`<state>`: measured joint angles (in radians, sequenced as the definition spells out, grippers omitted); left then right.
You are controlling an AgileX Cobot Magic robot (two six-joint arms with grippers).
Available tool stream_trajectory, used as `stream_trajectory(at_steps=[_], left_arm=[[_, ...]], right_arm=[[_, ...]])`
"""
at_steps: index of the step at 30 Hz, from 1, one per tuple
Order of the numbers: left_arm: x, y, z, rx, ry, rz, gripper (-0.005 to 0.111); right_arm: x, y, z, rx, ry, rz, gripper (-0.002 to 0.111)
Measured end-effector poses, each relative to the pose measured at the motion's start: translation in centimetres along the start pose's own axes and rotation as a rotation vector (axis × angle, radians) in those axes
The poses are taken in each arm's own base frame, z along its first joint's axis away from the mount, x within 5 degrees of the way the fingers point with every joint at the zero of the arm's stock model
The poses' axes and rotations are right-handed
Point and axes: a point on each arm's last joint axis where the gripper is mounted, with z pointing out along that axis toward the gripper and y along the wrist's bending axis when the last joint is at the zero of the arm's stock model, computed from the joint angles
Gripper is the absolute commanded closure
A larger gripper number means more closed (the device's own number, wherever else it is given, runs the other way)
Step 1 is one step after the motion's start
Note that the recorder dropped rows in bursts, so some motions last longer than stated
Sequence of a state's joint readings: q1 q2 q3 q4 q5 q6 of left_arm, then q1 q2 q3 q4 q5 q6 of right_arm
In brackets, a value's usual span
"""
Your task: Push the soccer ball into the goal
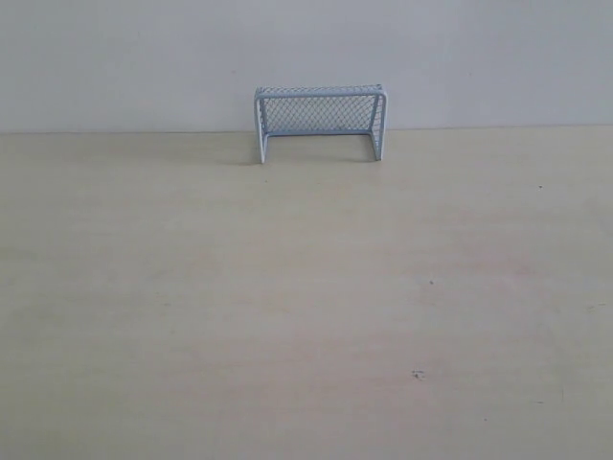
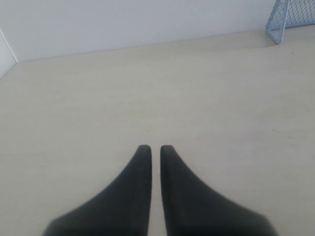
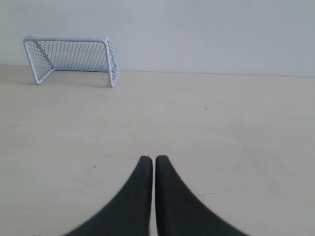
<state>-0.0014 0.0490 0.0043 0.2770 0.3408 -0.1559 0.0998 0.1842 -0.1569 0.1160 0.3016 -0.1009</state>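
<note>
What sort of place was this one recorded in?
Probably a bare indoor tabletop test setup, perhaps a lab bench. A pale wood-look table runs up to a plain white wall, a miniature goal stands at its far edge, and the left gripper and right gripper are over it.

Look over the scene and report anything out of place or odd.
The goal stands upright at the back of the table by the wall, its netting intact as far as shows. The one oddity is that no soccer ball appears in any view. The left gripper and right gripper are shut and empty.
</note>
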Motion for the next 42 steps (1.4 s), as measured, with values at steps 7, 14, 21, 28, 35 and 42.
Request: stream_trajectory(at_steps=[7,14,21,28,35,42], left_arm=[[0.0,0.0,0.0,0.0,0.0,0.0,0.1],[0.0,0.0,0.0,0.0,0.0,0.0,0.1],[0.0,0.0,0.0,0.0,0.0,0.0,0.1],[0.0,0.0,0.0,0.0,0.0,0.0,0.1],[0.0,0.0,0.0,0.0,0.0,0.0,0.1],[0.0,0.0,0.0,0.0,0.0,0.0,0.1]], right_arm=[[2.0,-0.2,0.3,0.015,-0.021,0.001,0.108],[3.6,-0.2,0.5,0.02,-0.033,0.002,0.108],[3.4,-0.4,0.1,0.05,-0.091,0.006,0.108],[4.2,-0.4,-0.2,0.067,-0.029,0.013,0.108],[4.7,-0.4,-0.2,0.063,0.009,0.014,0.108],[4.8,-0.3,-0.2,0.06,0.026,0.028,0.108]])
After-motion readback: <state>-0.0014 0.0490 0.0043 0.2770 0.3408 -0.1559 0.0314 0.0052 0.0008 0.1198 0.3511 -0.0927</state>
